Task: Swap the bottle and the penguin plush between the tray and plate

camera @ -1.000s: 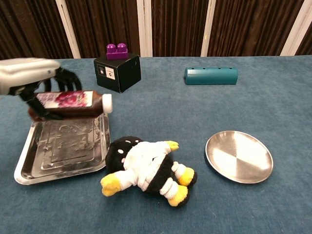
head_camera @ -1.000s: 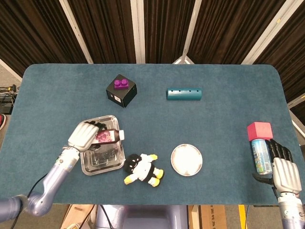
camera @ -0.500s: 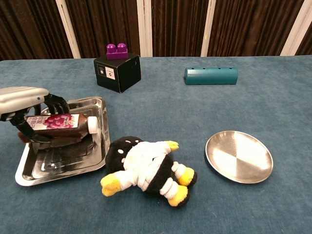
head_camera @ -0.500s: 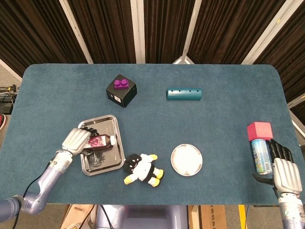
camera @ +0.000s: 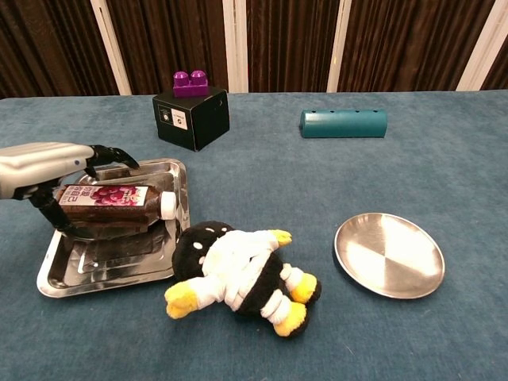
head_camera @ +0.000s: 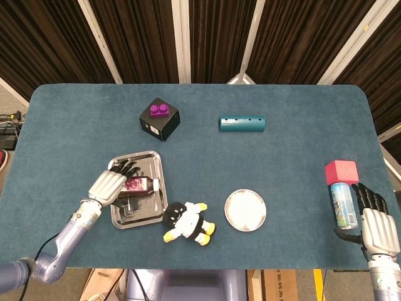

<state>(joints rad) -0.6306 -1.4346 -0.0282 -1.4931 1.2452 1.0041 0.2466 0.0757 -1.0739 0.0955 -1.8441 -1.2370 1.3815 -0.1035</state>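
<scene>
Currently one bottle is seen lying on its side in the tray, filled with dark liquid, wrapped in a pink and purple label and closed by a white cap that points toward the penguin plush; it is no longer gripped by the left hand, whose dark fingers are spread over it. One plush is counted, black with a white body and yellow feet and hands, laid on the table just beside the tray's near corner. One round metal plate is set well apart to the plush's other side and holds nothing. One black box topped by a purple block and one teal bar are placed farther back. The right hand is shown only in the head view, cut off at the frame's lower edge, beside a can capped by a red cube; the can is not held, since the fingers are spread open beside it
</scene>
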